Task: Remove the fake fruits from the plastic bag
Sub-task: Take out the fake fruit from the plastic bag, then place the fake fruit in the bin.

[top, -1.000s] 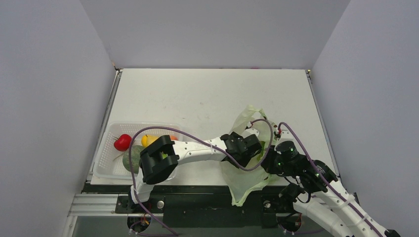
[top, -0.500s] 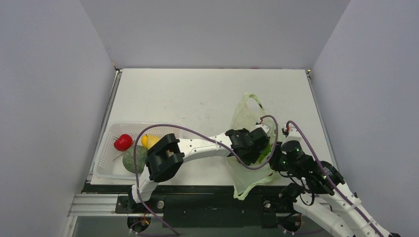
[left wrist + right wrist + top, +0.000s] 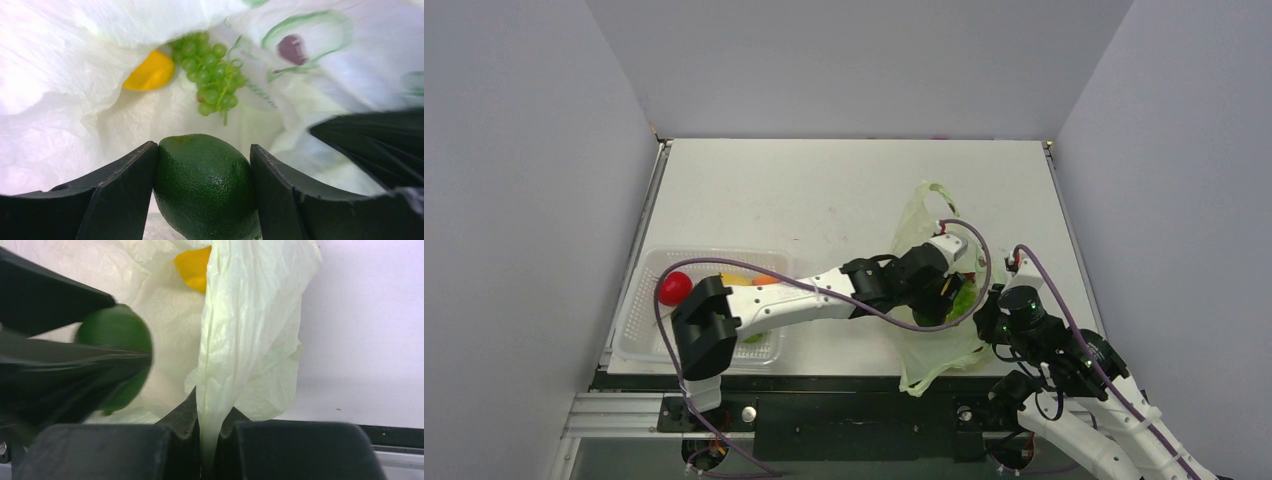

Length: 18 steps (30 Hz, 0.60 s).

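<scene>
The pale yellow-green plastic bag (image 3: 932,352) lies at the table's near right, its mouth held up. My left gripper (image 3: 952,291) is inside it, shut on a dark green lime (image 3: 205,185) that fills the gap between the jaws. Deeper in the bag lie a bunch of green grapes (image 3: 210,70) and a yellow fruit (image 3: 150,72). My right gripper (image 3: 210,432) is shut on a pinched fold of the bag's edge (image 3: 245,315), near the table's front. The right wrist view also shows the lime (image 3: 115,332) and the yellow fruit (image 3: 195,267).
A clear latticed basket (image 3: 646,335) stands at the near left with a red fruit (image 3: 674,288) and other fruits partly hidden under my left arm (image 3: 794,298). Grey walls close in the table on three sides.
My left gripper has moved farther right and up. The left arm's elbow has swung left over the basket. The right gripper has drawn the bag's edge slightly right.
</scene>
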Available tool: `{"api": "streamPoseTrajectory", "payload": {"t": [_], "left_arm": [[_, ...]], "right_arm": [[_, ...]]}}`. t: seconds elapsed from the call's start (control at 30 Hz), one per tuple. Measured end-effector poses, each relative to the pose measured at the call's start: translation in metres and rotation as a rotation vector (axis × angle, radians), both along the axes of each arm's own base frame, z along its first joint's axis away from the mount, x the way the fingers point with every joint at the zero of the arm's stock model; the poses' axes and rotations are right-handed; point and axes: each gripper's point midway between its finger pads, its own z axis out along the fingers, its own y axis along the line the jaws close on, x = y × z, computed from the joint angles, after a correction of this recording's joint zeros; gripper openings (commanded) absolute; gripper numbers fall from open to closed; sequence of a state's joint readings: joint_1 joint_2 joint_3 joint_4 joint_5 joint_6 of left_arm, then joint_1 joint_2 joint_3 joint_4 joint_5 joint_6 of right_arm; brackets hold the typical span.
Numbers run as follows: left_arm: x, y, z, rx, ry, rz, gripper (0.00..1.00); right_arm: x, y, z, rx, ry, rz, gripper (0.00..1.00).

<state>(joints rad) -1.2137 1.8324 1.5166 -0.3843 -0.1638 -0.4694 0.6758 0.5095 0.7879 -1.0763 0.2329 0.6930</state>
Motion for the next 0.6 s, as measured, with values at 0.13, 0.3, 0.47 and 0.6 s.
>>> {"api": "streamPoseTrajectory", "payload": {"t": [0.13,0.3,0.47,0.6], "left_arm": [[0.006,0.012,0.052,-0.187,-0.005,0.006,0.00],[0.013,0.036,0.085,-0.349,-0.014,0.034,0.00],[0.021,0.078,0.088,-0.413,-0.006,0.102,0.00],[0.054,0.138,0.097,-0.436,-0.045,0.285,0.00]], "right_arm": [[0.001,0.000,-0.001,-0.011,0.006,-0.004,0.00],[0.003,-0.001,-0.002,-0.020,0.008,-0.010,0.00],[0.003,-0.001,-0.003,-0.023,0.011,-0.009,0.00],[0.003,-0.001,-0.003,-0.025,0.012,-0.008,0.00]]}}
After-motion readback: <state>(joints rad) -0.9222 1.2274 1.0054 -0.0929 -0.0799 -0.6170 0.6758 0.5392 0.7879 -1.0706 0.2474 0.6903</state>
